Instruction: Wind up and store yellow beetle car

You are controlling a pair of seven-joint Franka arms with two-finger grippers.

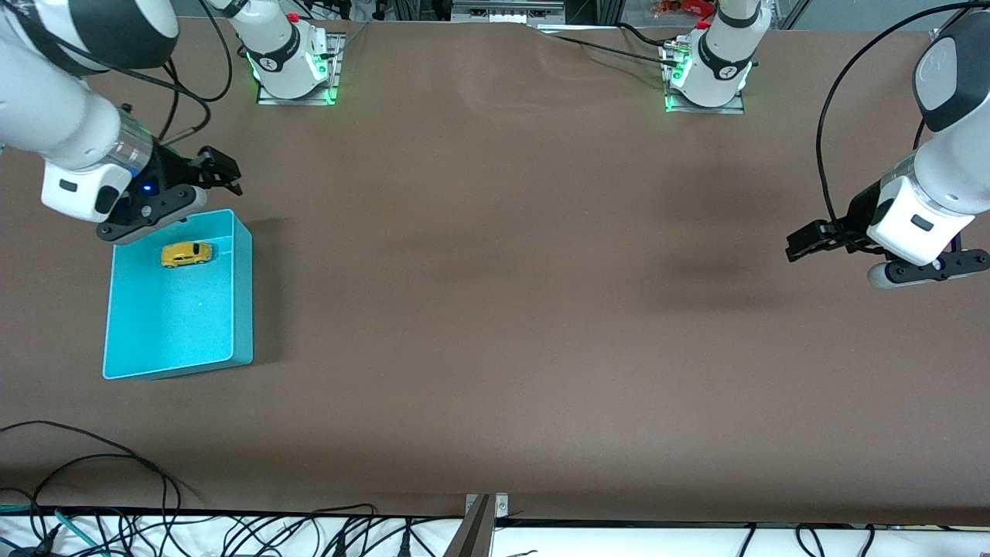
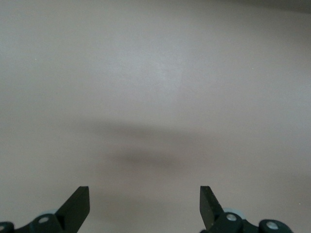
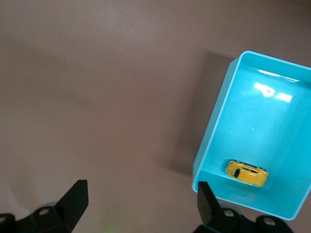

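Observation:
The yellow beetle car (image 1: 186,254) (image 3: 247,173) rests on its wheels inside the turquoise bin (image 1: 241,302) (image 3: 214,132), at the bin's end farther from the front camera. My right gripper (image 1: 217,172) (image 3: 142,200) hangs open and empty in the air just past that end of the bin, over the bare table. My left gripper (image 1: 804,240) (image 2: 145,205) is open too, with nothing between its fingers, up over the bare table at the left arm's end.
The brown table (image 1: 495,309) stretches bare between the two arms. Both arm bases (image 1: 292,58) (image 1: 715,66) stand along its edge farthest from the front camera. Loose cables (image 1: 155,526) lie along the edge nearest that camera.

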